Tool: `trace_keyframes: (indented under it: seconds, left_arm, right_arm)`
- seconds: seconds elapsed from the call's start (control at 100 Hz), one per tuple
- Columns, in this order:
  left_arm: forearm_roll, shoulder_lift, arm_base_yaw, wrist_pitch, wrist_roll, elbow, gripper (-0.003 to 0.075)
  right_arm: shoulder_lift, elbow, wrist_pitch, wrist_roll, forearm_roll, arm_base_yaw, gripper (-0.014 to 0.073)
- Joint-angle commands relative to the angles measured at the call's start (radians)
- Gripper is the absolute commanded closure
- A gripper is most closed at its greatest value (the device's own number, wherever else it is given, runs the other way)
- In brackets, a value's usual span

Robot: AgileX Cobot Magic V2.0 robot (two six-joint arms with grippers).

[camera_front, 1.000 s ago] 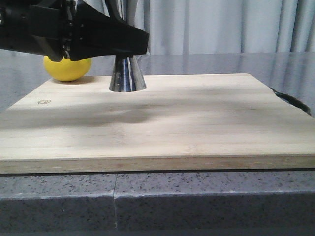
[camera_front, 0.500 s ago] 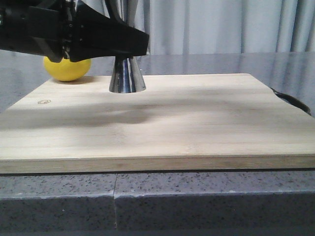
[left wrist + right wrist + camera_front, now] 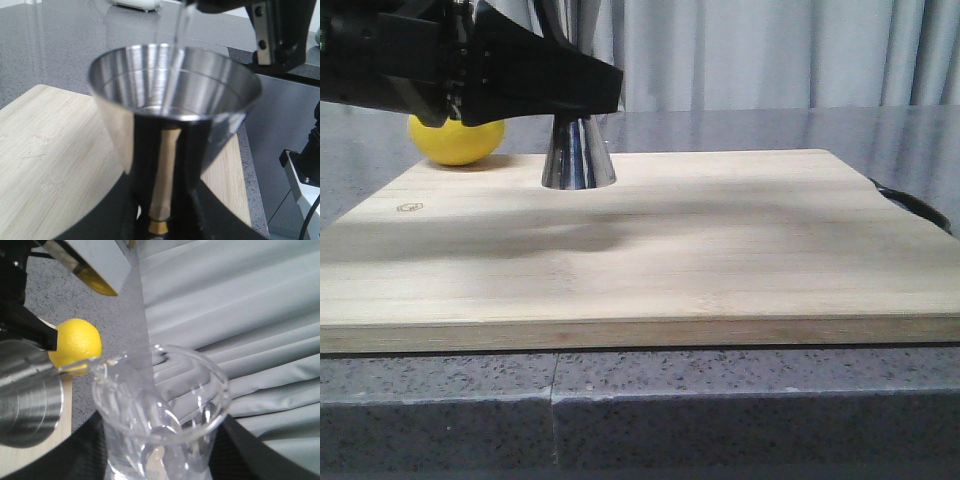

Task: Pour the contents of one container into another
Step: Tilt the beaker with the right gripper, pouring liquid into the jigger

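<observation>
The steel jigger (image 3: pixel 578 158) is held above the wooden board, its base showing below my left gripper (image 3: pixel 565 92), which is shut around its narrow waist. In the left wrist view its open upper cup (image 3: pixel 175 85) fills the middle, the gold band (image 3: pixel 159 227) sits between my black fingers (image 3: pixel 142 200), and a thin clear stream (image 3: pixel 172 65) falls into it from above. My right gripper (image 3: pixel 162 455) is shut on the clear glass beaker (image 3: pixel 160 405). The beaker is tilted, its pouring lip over the jigger's rim (image 3: pixel 27 400). A little liquid shows inside the beaker.
A yellow lemon (image 3: pixel 455 140) lies at the back left, on the wooden cutting board (image 3: pixel 720 250). A black object (image 3: pixel 912 207) pokes out past the board's right edge. Grey stone counter surrounds the board, and curtains hang behind.
</observation>
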Motion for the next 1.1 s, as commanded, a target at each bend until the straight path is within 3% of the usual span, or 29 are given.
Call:
trace_keyframes:
  seconds: [0.0,1.09]
  left_arm:
    - [-0.061,-0.043,-0.006,0.126,0.001,-0.027,0.0739]
    - [-0.061,-0.043,-0.006,0.126,0.001,-0.027,0.0739]
  right_arm:
    - [-0.034,-0.04,-0.03,-0.006,-0.007,-0.001,0.0265]
    - [-0.034,-0.04,-0.003,-0.006,-0.149,-0.001,0.0265]
